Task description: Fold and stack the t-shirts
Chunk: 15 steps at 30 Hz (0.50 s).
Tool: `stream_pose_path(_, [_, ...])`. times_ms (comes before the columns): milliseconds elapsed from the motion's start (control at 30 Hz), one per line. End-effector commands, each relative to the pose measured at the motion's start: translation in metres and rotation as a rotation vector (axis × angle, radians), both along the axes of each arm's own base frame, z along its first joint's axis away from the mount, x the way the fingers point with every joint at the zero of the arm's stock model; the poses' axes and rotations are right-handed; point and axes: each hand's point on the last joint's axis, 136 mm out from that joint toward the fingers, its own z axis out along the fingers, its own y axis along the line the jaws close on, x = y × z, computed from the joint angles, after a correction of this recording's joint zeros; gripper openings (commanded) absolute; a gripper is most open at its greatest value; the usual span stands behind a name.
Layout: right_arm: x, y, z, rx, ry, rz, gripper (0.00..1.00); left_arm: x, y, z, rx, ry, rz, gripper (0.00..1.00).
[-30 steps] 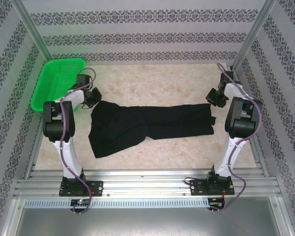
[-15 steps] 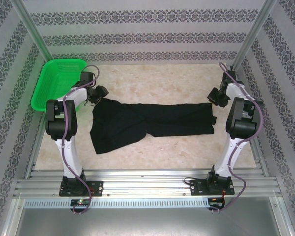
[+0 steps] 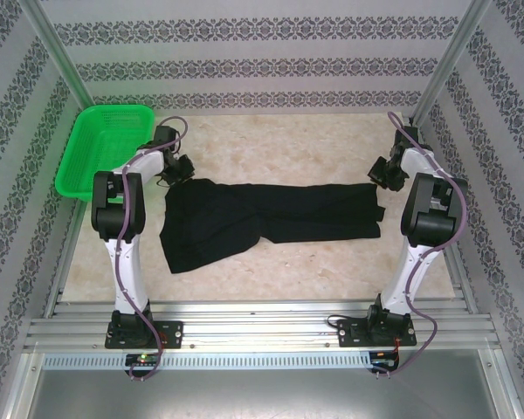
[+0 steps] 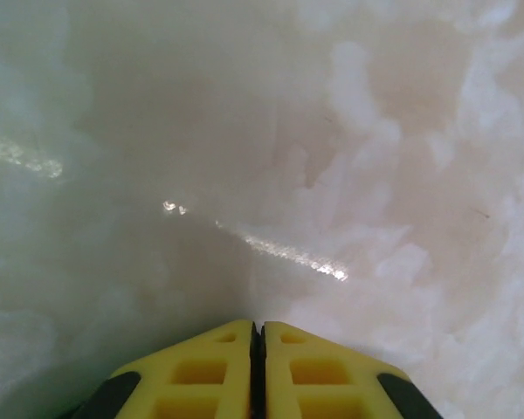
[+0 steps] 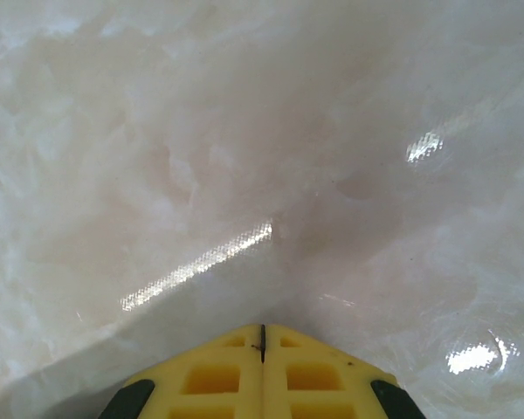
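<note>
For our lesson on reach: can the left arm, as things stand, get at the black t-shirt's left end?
Probably yes: the t-shirt lies flat, its left end beside the left gripper, nothing between.

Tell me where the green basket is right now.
In the top view the green mesh basket sits at the far left corner of the table, just left of the left gripper and the black t-shirt.

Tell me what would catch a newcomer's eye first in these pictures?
A black t-shirt lies stretched out across the pale marbled table, between the two arms. A bright green plastic basket sits at the table's far left corner. The yellow left gripper and right gripper are both shut over bare tabletop.
</note>
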Motion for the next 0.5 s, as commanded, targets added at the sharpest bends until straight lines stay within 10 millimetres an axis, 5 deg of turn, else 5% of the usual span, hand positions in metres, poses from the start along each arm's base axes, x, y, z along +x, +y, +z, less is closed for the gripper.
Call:
stream_pose_path(0, [-0.004,-0.007,0.015,-0.026,-0.01,0.002,0.04,0.004,0.011,0.015,0.058,-0.015,0.001,0.07])
stream_pose_path(167, [-0.004,-0.012,0.015,-0.048,-0.004,0.003,0.03,0.02,0.039,0.045,0.131,-0.079,0.056,0.06])
stream_pose_path(467, [-0.008,-0.023,0.012,-0.071,0.02,-0.011,0.02,0.039,0.052,0.054,0.19,-0.087,0.056,0.05])
